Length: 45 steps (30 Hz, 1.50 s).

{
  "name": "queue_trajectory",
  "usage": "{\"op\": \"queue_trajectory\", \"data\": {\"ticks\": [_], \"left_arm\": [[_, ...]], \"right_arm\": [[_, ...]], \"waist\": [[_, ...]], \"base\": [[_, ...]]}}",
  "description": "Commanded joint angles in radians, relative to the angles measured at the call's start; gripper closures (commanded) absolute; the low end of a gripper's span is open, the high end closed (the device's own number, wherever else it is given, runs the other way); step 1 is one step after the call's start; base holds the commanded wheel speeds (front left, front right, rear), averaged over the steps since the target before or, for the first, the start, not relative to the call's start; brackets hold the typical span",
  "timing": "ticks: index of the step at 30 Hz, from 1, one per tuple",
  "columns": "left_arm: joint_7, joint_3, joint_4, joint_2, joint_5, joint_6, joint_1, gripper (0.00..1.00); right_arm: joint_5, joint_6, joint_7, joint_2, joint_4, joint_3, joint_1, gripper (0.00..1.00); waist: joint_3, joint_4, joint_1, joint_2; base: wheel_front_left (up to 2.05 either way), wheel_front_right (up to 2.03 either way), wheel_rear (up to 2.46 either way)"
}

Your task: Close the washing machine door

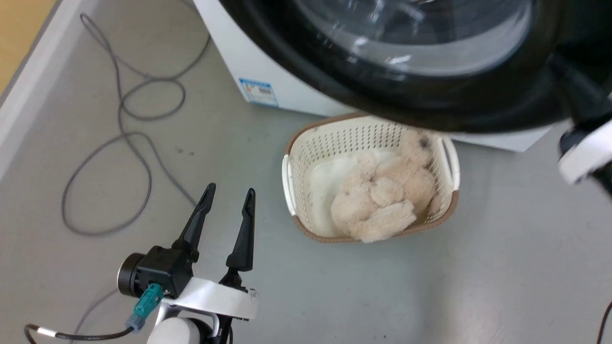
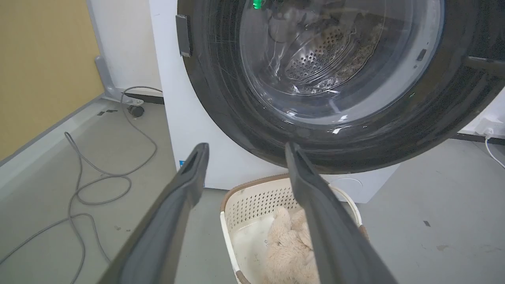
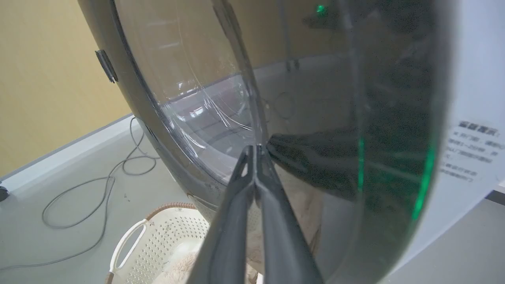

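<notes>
The washing machine door [image 1: 430, 102], with its wide black rim and bulging clear glass, stands at an angle off the white washing machine [image 1: 267, 71]. In the left wrist view the steel drum shows through the door [image 2: 236, 118] glass. My right gripper [image 3: 255, 149] is shut with nothing in it, and its tips touch the outer face of the door [image 3: 185, 173] near the edge of the glass. In the head view the right wrist [image 1: 585, 153] shows at the right edge. My left gripper [image 1: 229, 191] hangs open over the floor, apart from the door, its fingers [image 2: 199, 154] spread.
A cream perforated basket [image 1: 296, 157] with a beige plush toy [image 1: 382, 200] sits on the floor right below the door. A grey cable [image 1: 129, 105] loops over the floor at the left, beside a pale skirting and a yellow wall [image 2: 43, 59].
</notes>
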Motion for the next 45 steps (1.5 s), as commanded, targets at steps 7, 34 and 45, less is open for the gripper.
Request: {"op": "queue_trajectory", "data": {"ticks": [7,34,45], "left_arm": [[-0.004,0.004,0.001,-0.014,0.007,-0.017,-0.046,0.0],[-0.004,0.058,0.05,-0.021,0.016,-0.026,0.005,0.0],[-0.004,0.108,0.072,-0.02,0.028,-0.029,0.106,0.0]], "right_arm": [[0.03,-0.002,0.035,-0.006,0.135,-0.045,-0.174,1.0],[0.078,-0.002,-0.115,0.075,0.282,0.05,-0.063,1.0],[0.022,-0.002,-0.164,0.117,0.034,-0.012,0.294,1.0]], "waist": [[0.065,0.031,-0.0001,0.0],[-0.149,-0.07,-0.0001,0.0],[-0.302,-0.16,-0.0001,0.0]], "base": [[0.0,0.0,0.0],[0.0,0.0,0.0],[0.0,0.0,0.0]]}}
